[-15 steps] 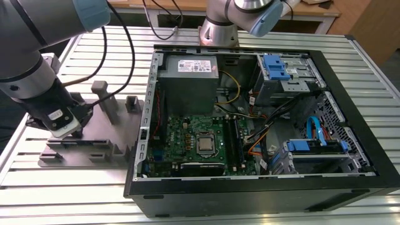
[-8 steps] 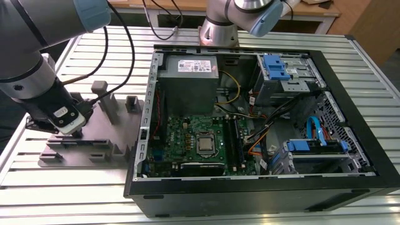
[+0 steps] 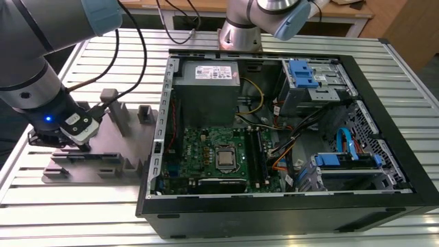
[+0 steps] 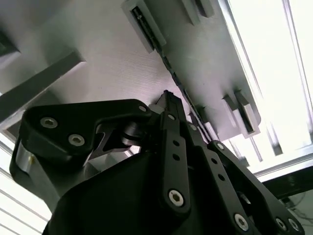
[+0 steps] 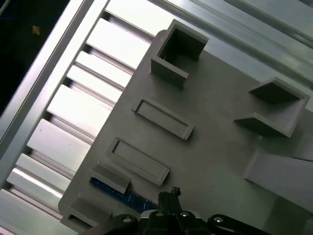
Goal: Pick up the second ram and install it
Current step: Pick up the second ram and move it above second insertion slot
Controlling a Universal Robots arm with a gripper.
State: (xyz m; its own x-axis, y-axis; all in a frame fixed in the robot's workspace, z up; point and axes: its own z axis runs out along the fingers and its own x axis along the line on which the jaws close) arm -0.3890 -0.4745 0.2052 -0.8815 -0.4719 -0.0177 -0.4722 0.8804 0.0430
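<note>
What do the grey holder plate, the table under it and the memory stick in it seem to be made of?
Holder plate: matte grey plastic, possibly printed, going by its dull uniform face with fine lines. Table: probably bare aluminium, pale ribbed slats with a soft sheen. Memory stick: likely a lacquered circuit board; just a blue edge is visible.

This looks like a robotics lab or workshop. An open PC case [image 3: 274, 213] lies on a slatted metal table [image 3: 123, 56], and its board [image 3: 199, 149] is exposed. Beside the case, on the exterior view's left, are a grey holder plate [image 3: 133, 148] and a robot arm [image 3: 34, 77]. Behind the case stand a second arm [image 3: 240, 31] and a wooden desk [image 3: 343, 13].
</note>
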